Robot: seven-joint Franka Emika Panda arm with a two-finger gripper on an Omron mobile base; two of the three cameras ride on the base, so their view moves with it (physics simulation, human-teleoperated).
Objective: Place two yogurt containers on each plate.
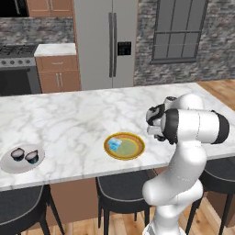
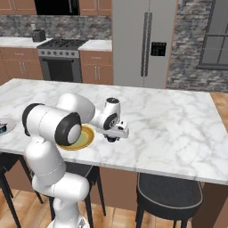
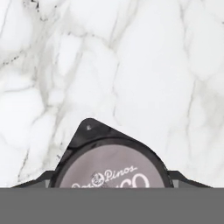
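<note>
On the marble island [image 1: 69,119], the job looks three-quarters done. At the island's near-left corner, about eight o'clock from the middle of the counter, the pale plate [image 1: 6,164] already carries its pair of dark cups [image 1: 18,154], side by side and touching or nearly so. The gold-rimmed plate [image 1: 137,151] sits near the front edge, around six o'clock, with just one light blue cup [image 1: 114,144] toward its left side, so it lacks a partner.

That explains the arm's pose: it reaches to the right of the gold plate, and the gripper [image 2: 112,139] hangs low over bare marble at about three o'clock from that plate. From the hand's own camera, a dark cup [image 3: 111,164] with a pale grey printed lid lies right beneath it, standing on the counter, the dark fingertips [image 3: 30,183] at either side of it. The fingers look part-way in around the cup; whether they actually grip it yet, I cannot tell. I'd judge this is the fourth cup being picked up for the gold plate.
</note>
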